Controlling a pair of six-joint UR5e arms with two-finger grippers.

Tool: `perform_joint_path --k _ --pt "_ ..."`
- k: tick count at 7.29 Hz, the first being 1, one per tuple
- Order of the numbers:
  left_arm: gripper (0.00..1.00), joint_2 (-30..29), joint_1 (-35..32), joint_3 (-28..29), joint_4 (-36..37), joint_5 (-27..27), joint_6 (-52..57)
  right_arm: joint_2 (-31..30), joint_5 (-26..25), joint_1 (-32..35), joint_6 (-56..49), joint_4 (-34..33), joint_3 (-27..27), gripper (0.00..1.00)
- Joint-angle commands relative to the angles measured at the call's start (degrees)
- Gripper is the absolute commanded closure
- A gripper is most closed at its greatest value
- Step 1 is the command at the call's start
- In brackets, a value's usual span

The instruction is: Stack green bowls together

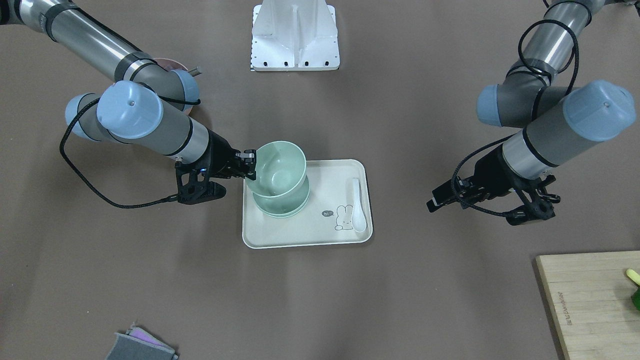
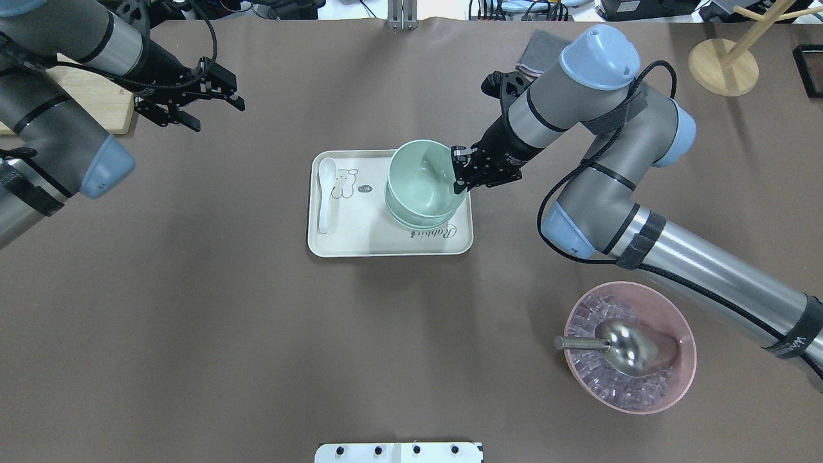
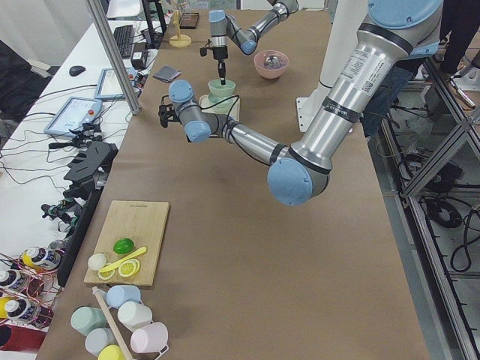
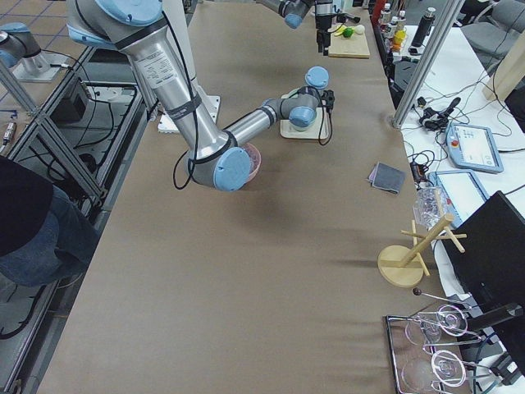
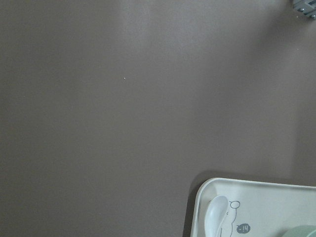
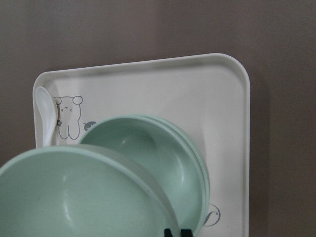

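Two pale green bowls point(image 1: 280, 209) sit nested on the cream tray point(image 1: 310, 235), seen also in the right wrist view point(image 6: 148, 148). My right gripper point(image 1: 250, 165) is shut on the rim of a third green bowl point(image 1: 279, 167) and holds it tilted just over the nested pair. In the overhead view the gripper point(image 2: 458, 170) pinches the held bowl point(image 2: 421, 173) at its right rim. That bowl fills the lower left of the right wrist view point(image 6: 74, 197). My left gripper point(image 2: 215, 103) is open and empty, far off to the tray's left.
A white spoon point(image 2: 325, 199) lies on the tray's left side. A pink bowl point(image 2: 630, 347) with ice and a metal scoop stands near the right arm. A wooden cutting board point(image 1: 590, 300), a folded cloth point(image 2: 540, 51) and a wooden stand point(image 2: 723, 67) sit at the table's edges.
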Motion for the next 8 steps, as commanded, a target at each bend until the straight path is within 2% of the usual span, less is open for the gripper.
perform_joint_path --k 1,2,3,4,5,8 --pt "0.01 -0.09 0.12 0.13 0.00 0.23 -0.02 0.03 -1.47 0.11 0.00 -0.07 -0.15 0.99" --pt "0.01 -0.09 0.12 0.13 -0.09 0.23 0.06 0.11 -1.56 0.11 0.00 -0.07 -0.24 0.98" --pt "0.01 0.00 0.12 0.13 -0.09 0.23 0.07 0.29 -2.00 0.03 0.17 -0.16 -0.24 0.62" --pt "0.01 0.09 0.12 0.39 -0.18 0.23 0.07 0.38 -5.92 -0.84 1.05 -0.07 -0.07 0.01" --pt "0.01 0.00 0.12 0.39 -0.18 0.32 0.07 0.38 -8.13 -2.07 3.93 0.11 -0.07 0.00" --pt "0.01 0.17 0.12 0.48 -0.26 0.32 0.07 0.20 -6.76 0.36 4.57 -0.07 0.46 0.00"
